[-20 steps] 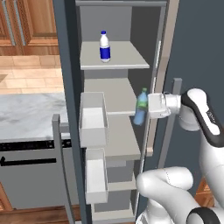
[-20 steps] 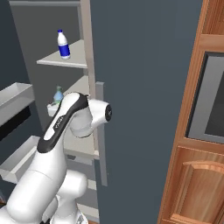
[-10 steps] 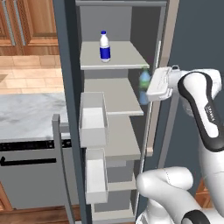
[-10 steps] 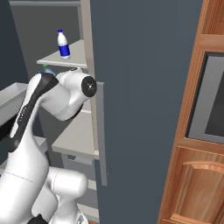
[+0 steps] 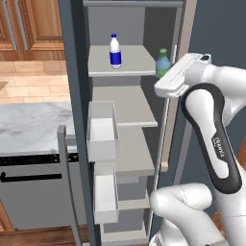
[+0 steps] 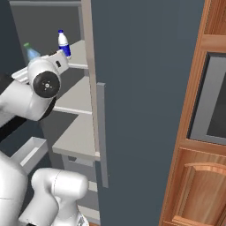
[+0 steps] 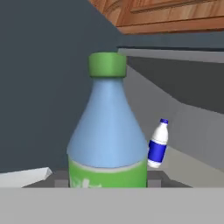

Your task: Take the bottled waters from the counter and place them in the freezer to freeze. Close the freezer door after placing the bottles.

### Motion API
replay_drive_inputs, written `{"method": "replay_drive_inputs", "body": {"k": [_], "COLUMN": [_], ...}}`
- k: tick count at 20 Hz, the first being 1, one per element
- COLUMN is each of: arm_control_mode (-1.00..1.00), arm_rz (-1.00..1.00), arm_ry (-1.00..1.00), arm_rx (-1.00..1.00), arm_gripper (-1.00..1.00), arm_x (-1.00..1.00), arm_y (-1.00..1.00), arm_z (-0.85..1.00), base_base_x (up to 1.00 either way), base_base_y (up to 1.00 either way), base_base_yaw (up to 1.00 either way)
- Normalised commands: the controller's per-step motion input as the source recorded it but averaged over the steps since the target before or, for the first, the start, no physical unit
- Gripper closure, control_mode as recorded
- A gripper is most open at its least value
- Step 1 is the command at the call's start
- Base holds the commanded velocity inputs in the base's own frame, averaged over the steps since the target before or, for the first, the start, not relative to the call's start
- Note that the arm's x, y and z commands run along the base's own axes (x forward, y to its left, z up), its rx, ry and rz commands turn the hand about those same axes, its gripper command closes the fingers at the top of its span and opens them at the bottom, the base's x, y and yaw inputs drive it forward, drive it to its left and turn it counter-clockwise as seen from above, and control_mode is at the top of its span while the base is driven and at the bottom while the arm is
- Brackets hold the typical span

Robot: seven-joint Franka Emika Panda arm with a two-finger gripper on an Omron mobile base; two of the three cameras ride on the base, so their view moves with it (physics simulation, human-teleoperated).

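My gripper (image 7: 108, 180) is shut on the pale blue bottled water with the green cap (image 7: 108, 131), dark fingertips (image 7: 61, 179) on either side of its green label. It hangs upright by the right front edge of the freezer's (image 5: 125, 101) upper shelf, where that bottle (image 5: 163, 61) peeks above my gripper (image 5: 163, 73). The white bottled water with the dark blue label (image 5: 114, 50) stands upright on that shelf, also seen as a small bottle (image 7: 158, 144) beyond the held one. The freezer door (image 5: 72, 120) stands open at the left. A corner of the counter (image 5: 29, 122) shows left of it.
White door bins (image 5: 102, 132) jut toward the shelves, and the bar handle (image 5: 66, 182) stands before a grey dishwasher front (image 5: 33, 197). The freezer's dark side panel (image 6: 145, 88) and wooden cabinets (image 6: 207, 132) close off the right. My arm's elbow (image 5: 211, 129) crosses the opening.
The arm has lifted the green-capped bottle from the middle shelf's height to the upper shelf's level. The blue-labelled bottle has stayed in place.
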Motion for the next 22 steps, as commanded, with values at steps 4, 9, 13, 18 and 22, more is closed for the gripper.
{"method": "replay_drive_inputs", "body": {"k": [4, 9, 13, 18, 22], "arm_control_mode": [-1.00, -1.00, -1.00, -1.00, -1.00], "arm_rz": [-0.34, -0.34, -0.11, 0.00, 0.00], "arm_ry": [-0.10, -0.04, 0.00, 0.00, 0.00], "arm_rx": [0.27, 0.32, 0.05, 0.00, 0.09], "arm_gripper": [1.00, 1.00, 1.00, 1.00, 1.00], "arm_x": [-0.19, -0.21, 0.00, 0.00, 0.06], "arm_y": [0.00, 0.00, 0.00, 0.00, -0.16], "arm_z": [0.14, 0.00, 0.00, 0.00, 0.03], "base_base_x": [0.00, 0.00, 0.00, 0.00, 0.00], "base_base_y": [0.00, 0.00, 0.00, 0.00, 0.00], "base_base_yaw": [0.00, 0.00, 0.00, 0.00, 0.00]}}
